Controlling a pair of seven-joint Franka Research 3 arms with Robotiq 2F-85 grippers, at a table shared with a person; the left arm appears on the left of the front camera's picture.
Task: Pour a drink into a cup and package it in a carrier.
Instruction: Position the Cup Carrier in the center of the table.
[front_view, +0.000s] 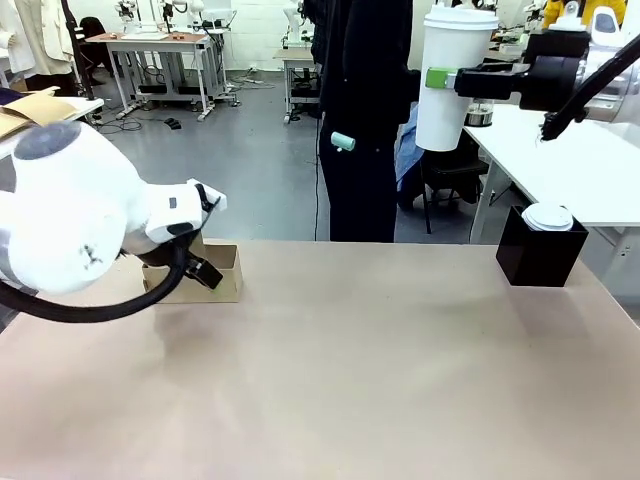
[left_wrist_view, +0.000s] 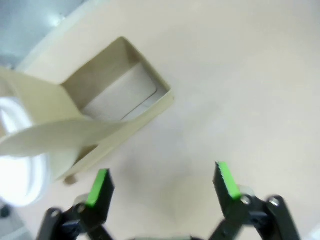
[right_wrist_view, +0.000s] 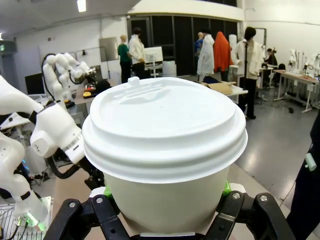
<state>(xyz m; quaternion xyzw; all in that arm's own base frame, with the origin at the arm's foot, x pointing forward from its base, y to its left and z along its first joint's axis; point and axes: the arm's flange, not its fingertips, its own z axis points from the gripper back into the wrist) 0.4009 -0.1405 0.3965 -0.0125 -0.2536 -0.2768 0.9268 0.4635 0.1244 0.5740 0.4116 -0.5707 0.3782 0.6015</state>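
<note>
My right gripper is shut on the tall white paper cup, which it holds upright, high in the air at the far right. A white plastic lid covers the cup, so the drink is hidden. The brown cardboard carrier stands at the table's far left. My left gripper hovers open just beside it, with bare table between its green pads. One carrier pocket shows open with nothing in it, and the handle tab leans across. A blurred white round shape lies past the tab.
A black box with white lids on top stands at the table's far right. A person in dark clothes stands at the far side. The bulky left arm hangs over the left part of the table.
</note>
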